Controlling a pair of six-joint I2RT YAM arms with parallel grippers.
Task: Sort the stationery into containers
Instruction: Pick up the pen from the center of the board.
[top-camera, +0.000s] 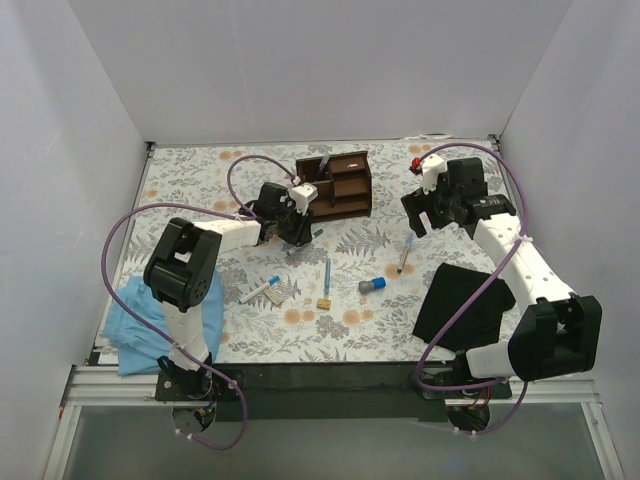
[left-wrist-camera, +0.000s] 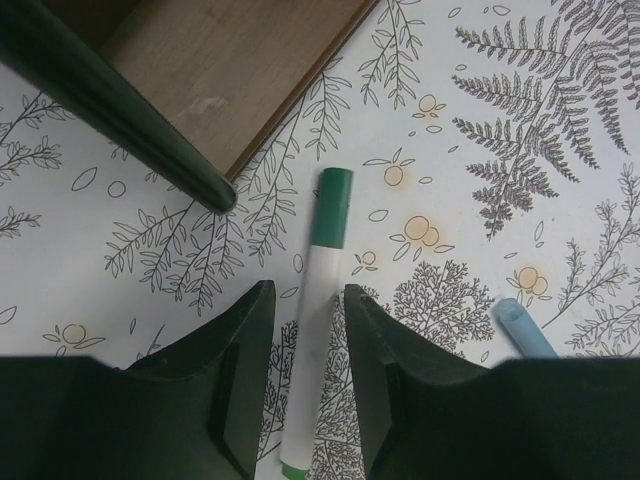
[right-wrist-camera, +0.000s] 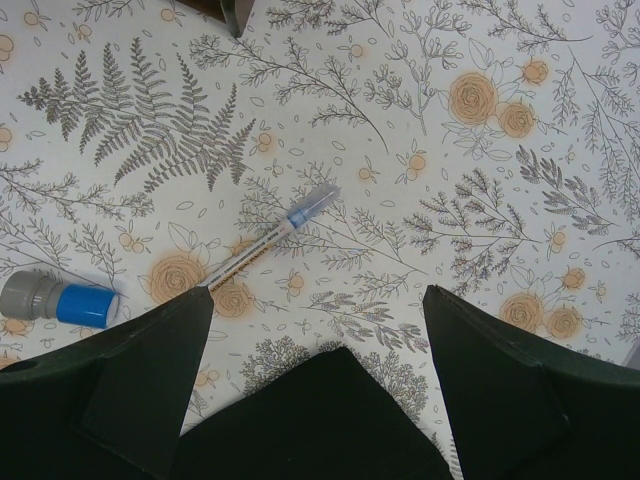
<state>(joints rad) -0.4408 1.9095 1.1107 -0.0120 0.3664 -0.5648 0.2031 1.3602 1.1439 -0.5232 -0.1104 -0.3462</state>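
Observation:
The dark-brown organiser (top-camera: 340, 183) stands at the back centre, and its corner shows in the left wrist view (left-wrist-camera: 230, 70). My left gripper (top-camera: 297, 236) is low in front of it, open, its fingers (left-wrist-camera: 240, 350) straddling a white marker with a green cap (left-wrist-camera: 322, 290) that lies on the table. My right gripper (top-camera: 424, 216) is open wide and empty (right-wrist-camera: 318, 295), above the table right of the organiser. A white pen with a blue cap (top-camera: 405, 253) (right-wrist-camera: 265, 240), a blue-and-grey cylinder (top-camera: 372, 285) (right-wrist-camera: 60, 300), a teal pen (top-camera: 328, 271), a tan block (top-camera: 324, 303), a white marker (top-camera: 258, 291) and a beige piece (top-camera: 277, 295) lie loose.
A black cloth (top-camera: 460, 300) lies at the near right and a light-blue cloth (top-camera: 135, 320) at the near left edge. White walls close in the floral table (top-camera: 200, 190) on three sides. A dark rod (left-wrist-camera: 120, 110) crosses the left wrist view beside the organiser.

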